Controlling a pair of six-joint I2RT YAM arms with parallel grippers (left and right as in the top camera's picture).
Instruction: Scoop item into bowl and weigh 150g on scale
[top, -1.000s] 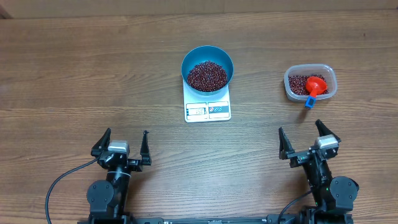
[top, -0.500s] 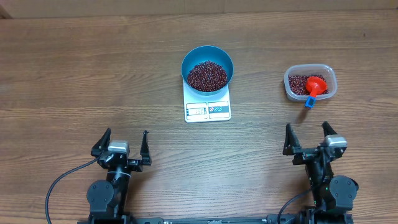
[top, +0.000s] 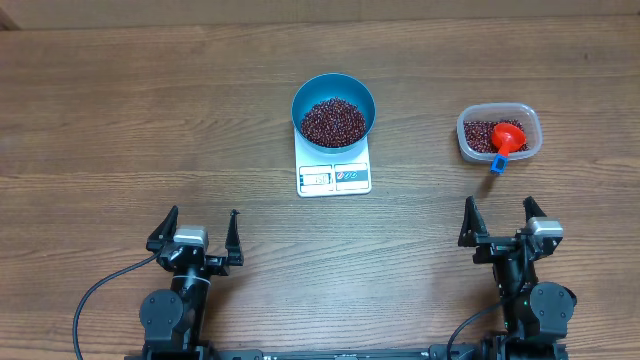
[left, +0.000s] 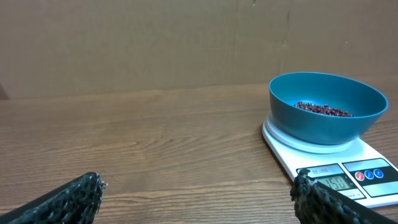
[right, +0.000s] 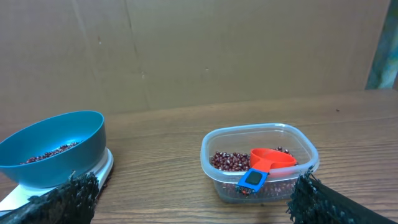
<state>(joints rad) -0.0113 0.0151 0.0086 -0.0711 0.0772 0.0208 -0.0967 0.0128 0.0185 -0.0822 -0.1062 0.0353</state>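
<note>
The blue bowl (top: 334, 109) stands on the white scale (top: 334, 176) at the table's centre, with a heap of dark red-brown beans (top: 333, 121) inside. In the left wrist view the bowl (left: 326, 115) rests on the scale (left: 348, 180), whose display is lit. More beans (top: 481, 134) lie in a clear tub (top: 499, 134) at the right, where a red-orange scoop (top: 506, 141) with a blue handle rests. My left gripper (top: 197, 228) is open near the front left, holding nothing. My right gripper (top: 501, 220) is open at the front right, below the tub (right: 259, 162), also holding nothing.
A brown cardboard wall (right: 199, 50) backs the wooden table (top: 150, 120). Both arm bases sit at the front edge, with a cable (top: 100, 300) trailing from the left one.
My right gripper has turned and shifted slightly right, now facing straight ahead. The left arm, bowl, scale and tub have not moved.
</note>
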